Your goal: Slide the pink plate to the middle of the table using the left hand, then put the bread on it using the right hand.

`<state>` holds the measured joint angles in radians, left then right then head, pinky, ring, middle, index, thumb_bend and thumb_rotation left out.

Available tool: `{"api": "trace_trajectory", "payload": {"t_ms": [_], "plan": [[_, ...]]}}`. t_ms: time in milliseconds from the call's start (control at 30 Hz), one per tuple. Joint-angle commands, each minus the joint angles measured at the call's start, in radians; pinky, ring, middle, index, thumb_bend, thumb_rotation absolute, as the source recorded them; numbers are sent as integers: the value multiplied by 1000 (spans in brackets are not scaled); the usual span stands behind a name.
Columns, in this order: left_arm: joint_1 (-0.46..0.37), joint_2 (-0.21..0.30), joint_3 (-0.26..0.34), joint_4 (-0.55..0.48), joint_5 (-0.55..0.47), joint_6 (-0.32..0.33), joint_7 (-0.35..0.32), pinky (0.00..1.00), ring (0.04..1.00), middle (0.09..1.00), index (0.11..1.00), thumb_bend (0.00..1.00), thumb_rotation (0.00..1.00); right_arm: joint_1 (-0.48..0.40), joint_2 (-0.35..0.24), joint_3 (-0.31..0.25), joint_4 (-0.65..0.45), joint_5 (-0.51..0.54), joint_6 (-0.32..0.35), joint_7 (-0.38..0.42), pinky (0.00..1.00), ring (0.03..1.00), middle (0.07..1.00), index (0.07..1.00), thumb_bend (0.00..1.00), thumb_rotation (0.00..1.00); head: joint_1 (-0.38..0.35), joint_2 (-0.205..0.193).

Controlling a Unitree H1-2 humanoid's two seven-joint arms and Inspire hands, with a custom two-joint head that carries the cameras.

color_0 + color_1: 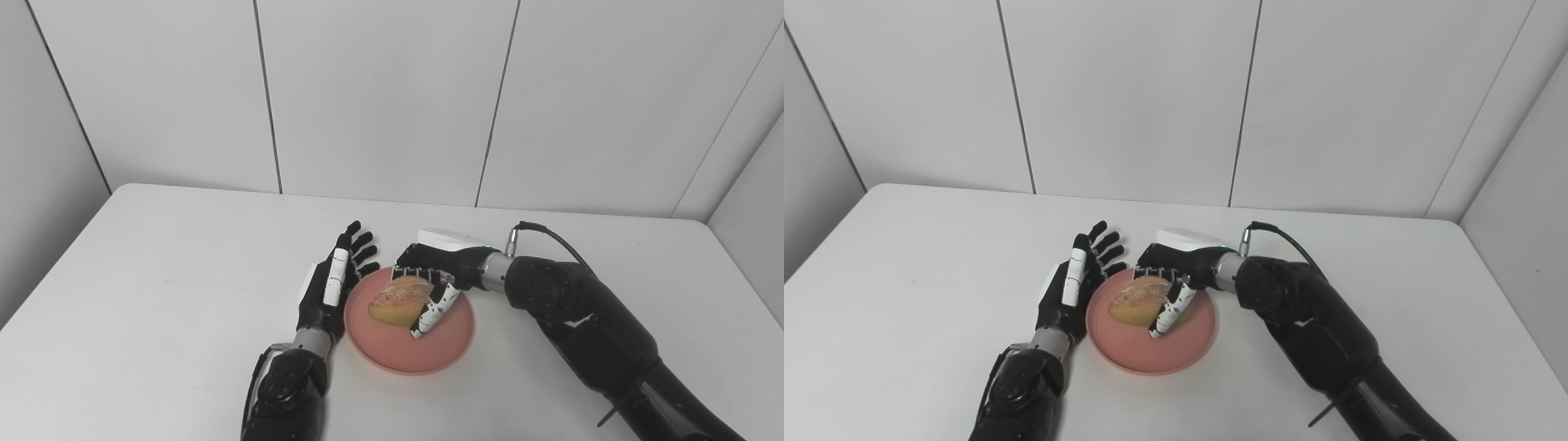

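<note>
Pink plate [409, 352] bore the bread [399, 300], gripped by the right hand [436, 269]; left hand [334, 278] lay open beside it, bread's long axis running left-right.

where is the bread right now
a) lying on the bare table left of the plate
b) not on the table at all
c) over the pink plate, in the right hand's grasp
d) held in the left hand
c: the bread sits over the pink plate with the right hand closed around it, while the left hand is open beside the plate's left rim.
</note>
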<state>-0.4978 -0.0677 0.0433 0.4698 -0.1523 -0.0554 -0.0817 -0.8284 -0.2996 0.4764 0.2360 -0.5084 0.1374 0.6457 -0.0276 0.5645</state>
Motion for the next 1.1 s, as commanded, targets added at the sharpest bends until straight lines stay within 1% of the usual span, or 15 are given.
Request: {"api": "trace_trajectory", "payload": {"t_ms": [0,200,367,467,500,533,567,600,633,733,767,800,933,1000,1067], "plan": [[13,-15,-4,26,5,40,14,784,876,904,909,919,930,-44,-13,-15,-27,13,-55,-15,366,432,480,488,531,0,1,3],[9,-15,-6,31,8,42,17,789,872,902,908,905,920,-41,-15,-15,-18,14,-88,-23,345,413,468,495,530,0,2,3],[10,-15,-6,26,4,46,14,792,876,902,908,907,909,-44,-28,13,-6,-29,-131,-31,353,420,472,494,531,0,3,6],[13,-12,-8,25,8,44,14,807,880,905,911,910,909,-44,-34,31,-7,-65,-150,-40,398,469,474,501,530,5,1,7],[13,-12,-7,26,7,45,15,809,881,905,909,911,908,-43,-35,32,-6,-71,-159,-47,456,525,534,496,528,57,1,7],[13,-13,-6,27,5,46,15,811,881,905,908,910,905,-42,-35,32,-7,-76,-165,-52,502,570,595,538,689,132,1,7],[13,-13,-5,28,4,46,15,811,881,905,908,910,904,-41,-36,32,-6,-83,-175,-60,511,578,605,554,746,146,1,7],[13,-13,-5,29,3,46,14,815,880,904,909,906,903,-40,-37,33,-7,-92,-182,-67,546,617,645,602,897,193,1,6],[13,-12,-6,29,6,43,14,817,881,905,910,903,905,-40,-39,36,-9,-106,-190,-73,561,635,663,622,948,214,1,6],[14,-10,-11,29,12,40,13,801,882,908,913,907,915,-43,-41,40,-9,-130,-208,-82,616,697,724,662,996,262,1,6],[14,-10,-12,28,12,41,12,807,884,909,915,906,916,-44,-41,38,-8,-132,-215,-85,625,675,683,669,1000,258,3,8],[15,-10,-13,27,11,42,12,804,887,909,915,906,916,-45,-42,38,-7,-138,-219,-88,634,672,672,673,1000,256,5,9],[16,-11,-12,25,5,45,11,810,893,906,914,906,912,-47,-42,35,-2,-148,-238,-96,656,687,682,679,1000,251,6,10],[17,-12,-11,22,5,50,13,812,893,906,913,904,910,-49,-45,39,-1,-159,-252,-103,636,672,664,679,1000,248,7,11],[17,-13,-9,20,3,55,15,809,894,905,912,903,908,-50,-48,43,-3,-174,-265,-110,646,693,681,678,1000,259,5,10]]}}
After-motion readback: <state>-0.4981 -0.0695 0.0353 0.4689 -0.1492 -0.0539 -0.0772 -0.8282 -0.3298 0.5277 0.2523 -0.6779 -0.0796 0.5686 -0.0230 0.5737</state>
